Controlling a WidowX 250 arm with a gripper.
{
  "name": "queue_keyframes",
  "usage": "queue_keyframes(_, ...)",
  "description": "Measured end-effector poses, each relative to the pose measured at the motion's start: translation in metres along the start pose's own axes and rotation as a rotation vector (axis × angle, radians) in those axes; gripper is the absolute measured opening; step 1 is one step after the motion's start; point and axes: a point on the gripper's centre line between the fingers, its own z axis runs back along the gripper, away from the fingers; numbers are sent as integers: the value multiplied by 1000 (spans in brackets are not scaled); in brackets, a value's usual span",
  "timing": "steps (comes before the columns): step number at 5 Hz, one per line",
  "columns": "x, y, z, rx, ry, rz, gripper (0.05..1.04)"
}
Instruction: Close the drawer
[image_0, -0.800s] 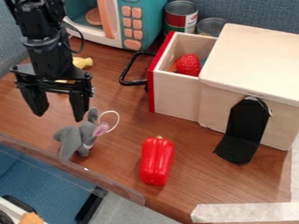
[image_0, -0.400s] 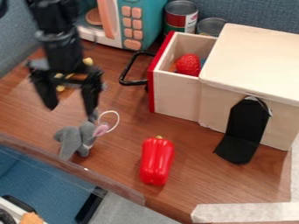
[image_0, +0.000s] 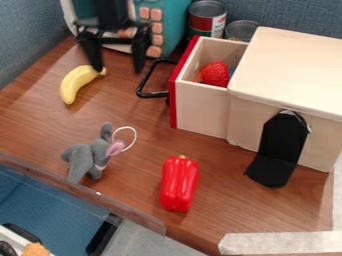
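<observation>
your claw (image_0: 117, 71) hangs wide near the drawer's black handle (image_0: 152, 94); drawer (image_0: 200, 107) stands open, 1 red strawberry (image_0: 216, 74) inside.

My end effector (image_0: 119, 69) looks like matt black plastic. The table (image_0: 133, 200) is smooth brown wood grain with a soft sheen; the drawer (image_0: 202, 111) and box (image_0: 294, 70) are pale, smooth wood. I see a glossy plastic pepper (image_0: 179, 185), fuzzy cloth mouse (image_0: 87, 157) and shiny metal cans (image_0: 207, 19).
</observation>
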Motion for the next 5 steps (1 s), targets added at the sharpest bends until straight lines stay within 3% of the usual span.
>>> queue_keyframes(1, 28, -8, -4, -32, -22, 13, 1000)
queue_keyframes(3, 46, -21, -45, -65, -30, 19, 1000)
queue_keyframes(4, 51, -28, -69, -73, -3, 36, 948)
queue_keyframes(5, 51, -30, -69, -67, -4, 12, 664)
